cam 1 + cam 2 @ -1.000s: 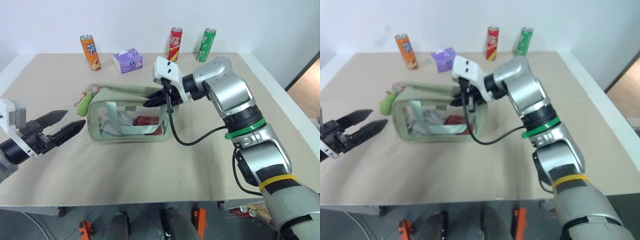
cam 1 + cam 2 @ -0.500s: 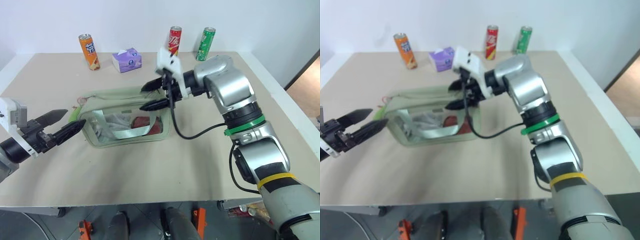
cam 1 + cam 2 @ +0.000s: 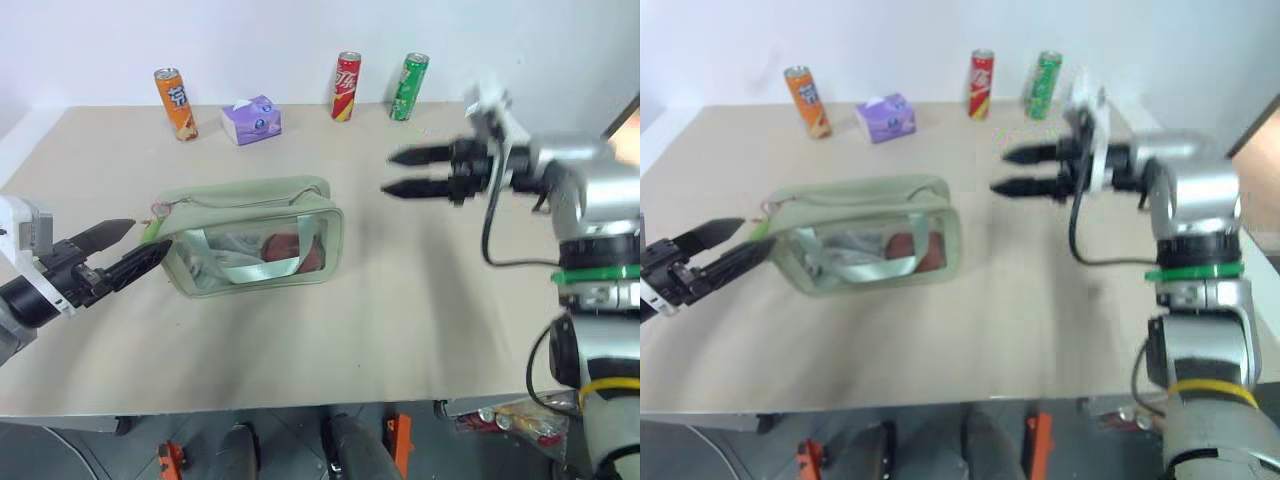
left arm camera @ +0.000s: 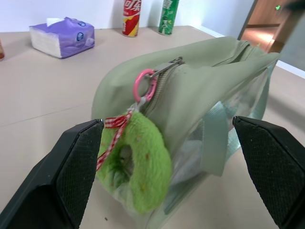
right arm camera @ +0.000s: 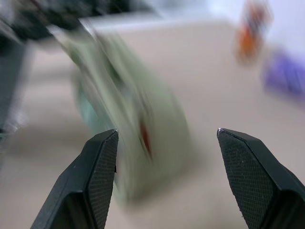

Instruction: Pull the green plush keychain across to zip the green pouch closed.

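The green pouch [image 3: 250, 235] lies left of the table's middle, its clear window facing me. At its left end the green plush keychain [image 4: 138, 167] hangs from a pink ring [image 4: 144, 86] on the zipper pull. My left gripper [image 3: 145, 240] is open and level at that end, with one finger [image 4: 81, 167] on each side of the keychain and neither touching it. Well to the right of the pouch, my right gripper [image 3: 388, 174] hovers open and empty above the table, pointing left toward the pouch [image 5: 138, 129].
Along the back edge stand an orange can [image 3: 175, 103], a purple tissue pack [image 3: 251, 120], a red can [image 3: 347, 86] and a green can [image 3: 411, 88]. The beige table [image 3: 400, 330] spreads bare in front and to the right of the pouch.
My right gripper opened, let go of the pouch's right end and swung far to the right. The pouch shifted slightly left and settled. The left gripper stayed put.
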Robot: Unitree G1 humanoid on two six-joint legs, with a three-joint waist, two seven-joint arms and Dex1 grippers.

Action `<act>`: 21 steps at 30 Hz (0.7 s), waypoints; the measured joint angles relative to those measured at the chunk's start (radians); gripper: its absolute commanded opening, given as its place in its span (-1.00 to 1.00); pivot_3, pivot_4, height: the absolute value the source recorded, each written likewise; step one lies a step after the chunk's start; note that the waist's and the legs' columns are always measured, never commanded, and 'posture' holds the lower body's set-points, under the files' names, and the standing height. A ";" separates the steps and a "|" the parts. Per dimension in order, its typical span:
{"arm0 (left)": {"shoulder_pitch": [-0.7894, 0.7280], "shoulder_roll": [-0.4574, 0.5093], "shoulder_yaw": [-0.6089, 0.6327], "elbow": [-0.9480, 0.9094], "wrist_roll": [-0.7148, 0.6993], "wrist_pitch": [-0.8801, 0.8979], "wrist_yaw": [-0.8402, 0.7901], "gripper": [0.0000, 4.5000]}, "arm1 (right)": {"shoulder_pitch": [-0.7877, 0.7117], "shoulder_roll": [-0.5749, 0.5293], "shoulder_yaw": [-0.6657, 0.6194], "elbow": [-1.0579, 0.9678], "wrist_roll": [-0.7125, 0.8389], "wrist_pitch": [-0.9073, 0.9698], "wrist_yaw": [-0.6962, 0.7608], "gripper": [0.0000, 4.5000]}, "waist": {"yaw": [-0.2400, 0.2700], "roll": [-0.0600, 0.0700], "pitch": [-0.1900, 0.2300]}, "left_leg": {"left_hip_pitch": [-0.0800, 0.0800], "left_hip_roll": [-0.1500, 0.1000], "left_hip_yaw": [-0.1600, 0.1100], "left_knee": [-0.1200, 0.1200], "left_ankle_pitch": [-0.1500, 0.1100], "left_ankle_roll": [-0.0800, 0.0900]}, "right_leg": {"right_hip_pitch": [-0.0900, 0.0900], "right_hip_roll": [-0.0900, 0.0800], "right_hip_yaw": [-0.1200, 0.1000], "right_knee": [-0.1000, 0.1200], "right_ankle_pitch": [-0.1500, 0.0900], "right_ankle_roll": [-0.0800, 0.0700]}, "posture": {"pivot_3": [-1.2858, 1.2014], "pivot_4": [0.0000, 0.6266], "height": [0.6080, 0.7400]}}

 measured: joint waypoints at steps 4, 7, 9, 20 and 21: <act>-0.016 0.028 0.000 0.001 -0.006 0.003 -0.001 1.00 | 0.123 0.009 0.011 -0.050 -0.018 -0.012 -0.061 0.52 | -0.004 0.002 0.001 | 0.000 0.000 0.005 0.000 0.000 0.000 | -0.002 0.001 0.006 0.000 0.003 0.003 | 0.03 -0.52 1.00; -0.033 0.032 -0.003 0.009 -0.007 0.003 -0.003 1.00 | 0.126 0.046 0.031 -0.092 -0.019 -0.018 -0.089 0.52 | -0.008 0.002 0.001 | 0.003 0.001 0.006 0.000 0.000 0.000 | -0.001 0.002 0.007 0.000 0.003 0.004 | 0.03 -0.52 1.00; -0.036 0.033 -0.003 0.015 -0.007 0.003 -0.004 1.00 | 0.126 0.071 0.045 -0.103 -0.014 -0.016 -0.096 0.52 | -0.007 0.002 0.001 | 0.003 0.001 0.006 0.001 0.000 0.000 | 0.000 0.003 0.007 0.000 0.003 0.003 | 0.03 -0.52 1.00; 0.060 0.033 0.017 0.014 -0.015 0.018 -0.022 1.00 | 0.046 0.177 0.127 -0.091 -0.012 -0.014 -0.082 0.52 | -0.005 0.002 0.001 | 0.002 0.002 0.007 0.001 0.000 0.000 | -0.001 0.003 0.009 0.000 0.003 0.003 | 0.03 -0.52 1.00; 0.073 0.032 0.022 0.013 -0.013 0.018 -0.023 1.00 | 0.039 0.181 0.129 -0.085 -0.013 -0.017 -0.082 0.52 | -0.004 0.002 0.001 | 0.002 0.002 0.007 0.001 0.000 0.000 | -0.001 0.003 0.009 0.000 0.002 0.002 | 0.03 -0.52 1.00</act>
